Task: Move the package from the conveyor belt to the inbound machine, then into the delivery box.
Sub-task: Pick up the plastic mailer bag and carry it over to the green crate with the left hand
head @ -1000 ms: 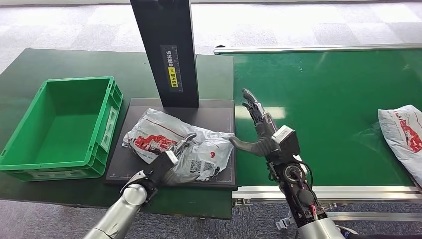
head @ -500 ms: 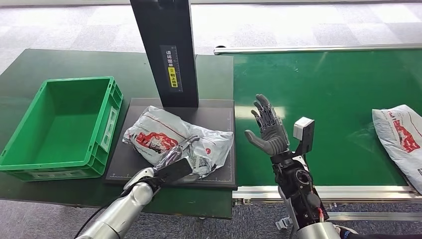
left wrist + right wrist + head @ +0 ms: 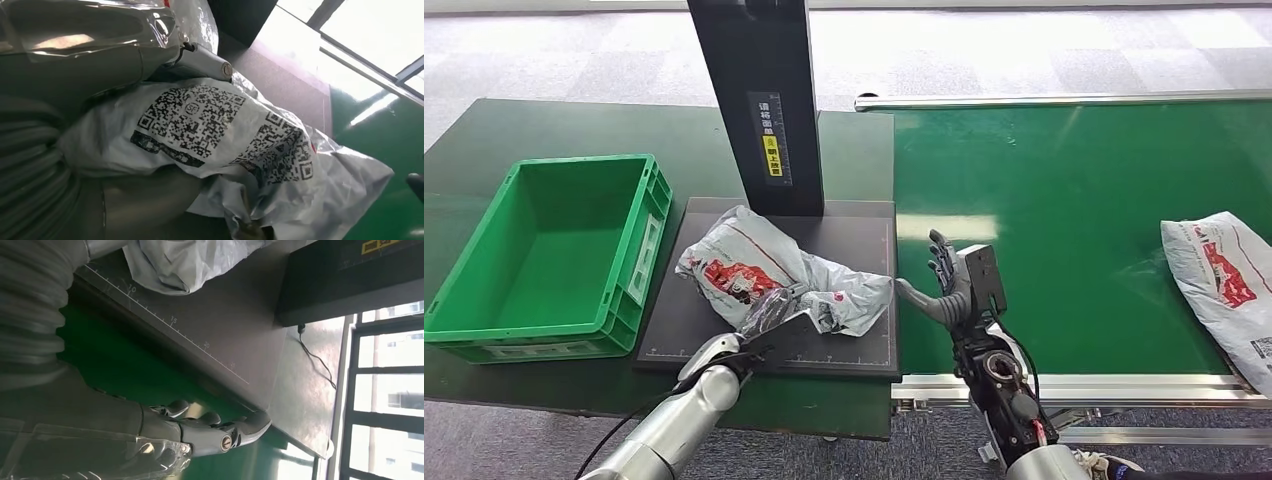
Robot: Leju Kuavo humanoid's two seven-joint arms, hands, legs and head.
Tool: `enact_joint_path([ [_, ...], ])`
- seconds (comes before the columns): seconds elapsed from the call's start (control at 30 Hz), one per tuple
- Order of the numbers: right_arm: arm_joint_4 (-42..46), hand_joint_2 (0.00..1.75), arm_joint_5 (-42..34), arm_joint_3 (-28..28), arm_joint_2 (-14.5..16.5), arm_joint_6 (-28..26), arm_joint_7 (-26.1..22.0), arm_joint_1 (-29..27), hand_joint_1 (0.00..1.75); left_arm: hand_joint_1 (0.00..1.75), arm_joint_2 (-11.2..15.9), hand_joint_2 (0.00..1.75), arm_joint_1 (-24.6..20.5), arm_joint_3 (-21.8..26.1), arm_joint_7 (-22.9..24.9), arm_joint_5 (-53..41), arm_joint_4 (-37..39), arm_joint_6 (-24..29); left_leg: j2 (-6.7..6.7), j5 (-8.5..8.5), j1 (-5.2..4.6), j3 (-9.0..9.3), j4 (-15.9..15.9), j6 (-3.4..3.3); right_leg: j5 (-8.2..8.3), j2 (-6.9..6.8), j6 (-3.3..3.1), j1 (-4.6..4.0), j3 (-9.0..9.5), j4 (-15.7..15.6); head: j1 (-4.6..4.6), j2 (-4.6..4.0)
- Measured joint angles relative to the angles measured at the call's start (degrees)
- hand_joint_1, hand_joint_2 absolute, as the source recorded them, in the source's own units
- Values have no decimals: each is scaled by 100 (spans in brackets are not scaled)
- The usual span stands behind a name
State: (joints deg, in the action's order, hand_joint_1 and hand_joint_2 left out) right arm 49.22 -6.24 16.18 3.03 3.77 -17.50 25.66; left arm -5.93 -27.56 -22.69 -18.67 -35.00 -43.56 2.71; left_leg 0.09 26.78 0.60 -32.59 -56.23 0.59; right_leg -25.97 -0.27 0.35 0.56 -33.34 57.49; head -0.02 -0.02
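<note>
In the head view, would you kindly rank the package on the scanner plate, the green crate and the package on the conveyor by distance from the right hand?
1. Package on the scanner plate, just left of the right hand.
2. Package on the conveyor, far right.
3. Green crate, far left.

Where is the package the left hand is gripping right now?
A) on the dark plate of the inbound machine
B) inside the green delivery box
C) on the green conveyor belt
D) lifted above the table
A: the package lies crumpled on the dark plate at the foot of the machine's black column, with the left hand gripping its near edge; the green box beside it holds nothing.
</note>
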Motion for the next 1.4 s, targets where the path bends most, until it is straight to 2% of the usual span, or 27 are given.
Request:
enact_joint_path([
  [0.23,-119,175,-335,136,-64,1148,152,-6,0,175,-80,175,94,136,-122,169,-115,27,1,1,0,-4,0,0,-1,0,0,0,-5,0,0,-1],
  [0.3,-173,175,-299,192,-93,1290,94,-6,0,175,-92,175,169,190,-233,258,-204,116,1,1,0,-4,0,0,0,1,0,0,-7,0,0,-1],
  [0.37,-201,175,-198,227,-126,1213,-3,-7,0,175,-103,175,289,264,-430,398,-365,268,2,1,0,-5,0,0,0,1,0,0,-9,0,0,-1],
  [0.47,-174,175,-7,234,-162,801,-134,-17,0,175,-118,175,493,395,-820,646,-741,577,2,1,0,-8,0,0,0,1,0,0,-14,0,-1,-1],
  [0.57,-98,175,29,216,-192,603,-116,-52,0,175,-134,175,667,484,-1164,803,-1191,927,3,1,0,-12,-1,0,0,1,0,0,-18,0,0,-1],
  [0.73,7,175,7,178,-227,446,-128,-119,0,175,-174,175,879,550,-1659,697,-1878,1895,3,2,0,-16,-1,0,0,1,0,0,-23,0,-1,-1],
  [0.87,50,0,-86,154,-247,430,-151,-134,0,175,-197,175,1009,547,-1990,539,-2378,2614,4,2,0,-17,-1,0,0,1,0,0,-23,0,-1,1],
  [1.03,81,0,-162,152,-267,434,-219,-147,0,175,-198,175,1078,462,-2120,490,-2845,3388,3,1,0,-17,-1,0,0,1,0,0,-23,0,0,0],
  [1.17,167,175,-212,148,-283,434,-292,-189,0,175,-200,175,1121,405,-2129,252,-3161,3677,5,2,0,-17,-1,0,0,2,0,0,-23,0,0,1],
  [1.3,289,175,-270,113,-304,433,-354,-234,0,175,-298,175,1167,536,-2125,-570,-3392,3691,4,2,0,-19,-1,0,0,2,0,0,-24,0,-1,0],
  [1.4,451,175,-281,76,-338,386,-415,-271,0,175,-446,175,1113,908,-1955,-1506,-3381,3692,5,1,0,-18,-1,0,0,2,0,0,-25,-1,-1,0],
])
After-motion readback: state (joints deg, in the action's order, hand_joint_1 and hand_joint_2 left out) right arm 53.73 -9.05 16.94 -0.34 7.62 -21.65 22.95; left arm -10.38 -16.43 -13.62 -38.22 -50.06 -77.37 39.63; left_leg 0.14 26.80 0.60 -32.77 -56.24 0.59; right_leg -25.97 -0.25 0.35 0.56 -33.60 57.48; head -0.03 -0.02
